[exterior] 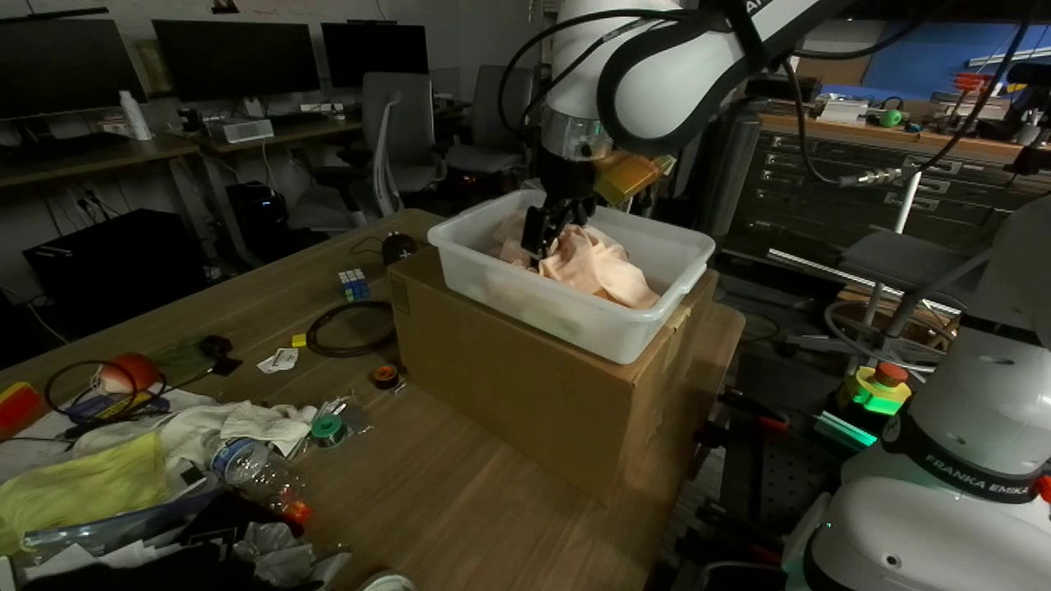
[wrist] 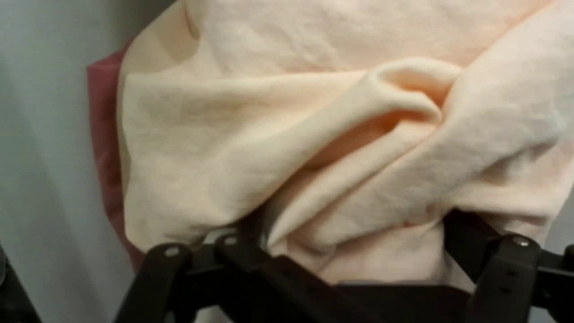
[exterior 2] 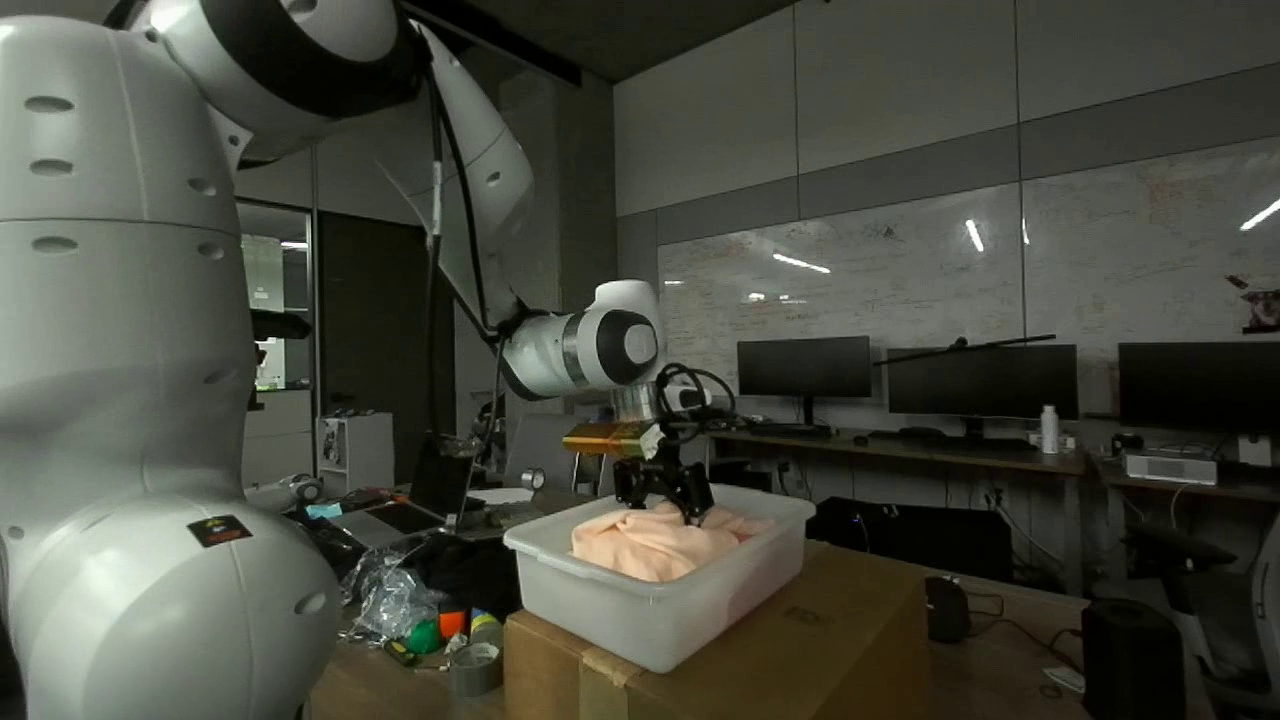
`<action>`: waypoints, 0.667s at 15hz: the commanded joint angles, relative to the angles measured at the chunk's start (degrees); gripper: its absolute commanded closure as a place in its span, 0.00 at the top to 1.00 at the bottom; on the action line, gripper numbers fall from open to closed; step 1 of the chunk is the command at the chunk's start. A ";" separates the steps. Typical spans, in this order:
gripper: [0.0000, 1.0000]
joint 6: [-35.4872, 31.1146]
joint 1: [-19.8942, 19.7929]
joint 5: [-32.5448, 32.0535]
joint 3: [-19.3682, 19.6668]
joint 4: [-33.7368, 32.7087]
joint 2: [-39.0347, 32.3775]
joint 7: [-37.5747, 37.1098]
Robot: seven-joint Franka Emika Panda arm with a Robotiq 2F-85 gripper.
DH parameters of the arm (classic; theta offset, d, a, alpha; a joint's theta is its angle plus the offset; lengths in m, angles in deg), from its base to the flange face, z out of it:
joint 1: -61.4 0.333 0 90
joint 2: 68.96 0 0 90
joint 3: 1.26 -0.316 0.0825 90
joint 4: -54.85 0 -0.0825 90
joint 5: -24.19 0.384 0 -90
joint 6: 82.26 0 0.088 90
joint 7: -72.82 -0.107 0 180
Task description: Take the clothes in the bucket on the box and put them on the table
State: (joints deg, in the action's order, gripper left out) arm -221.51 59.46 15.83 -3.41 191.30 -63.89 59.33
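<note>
At the left of the tabletop point(exterior: 460, 492), a clear plastic bottle point(exterior: 254, 469) lay on its side near a roll of green tape point(exterior: 328, 430); farther back came a loop of black cable point(exterior: 341, 353), with a Rubik's cube point(exterior: 353, 285) just beyond it. Next stood the brown cardboard box point(exterior: 517, 386), the white tub point(exterior: 534, 305) upright on top. The pincer point(wrist: 358, 229) pointed down into this tub, unclenched, its two fingers spread well apart and their tips hidden in the peach garment point(exterior: 595, 267), which lay heaped inside the tub with folds between those fingers. In the wrist view a strip of pink-red fabric point(wrist: 103, 148) showed along the garment's left edge, between it and the tub's wall. At the far right, off the tabletop, a red-topped yellow button point(exterior: 877, 392) stood near the white arm's base point(exterior: 961, 443).
</note>
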 commanded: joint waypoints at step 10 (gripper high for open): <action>0.13 0.86 0.17 1.20 1.27 -2.86 -1.42 -2.41</action>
State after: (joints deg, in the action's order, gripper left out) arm -219.45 59.47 16.03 -2.92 188.61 -65.98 57.66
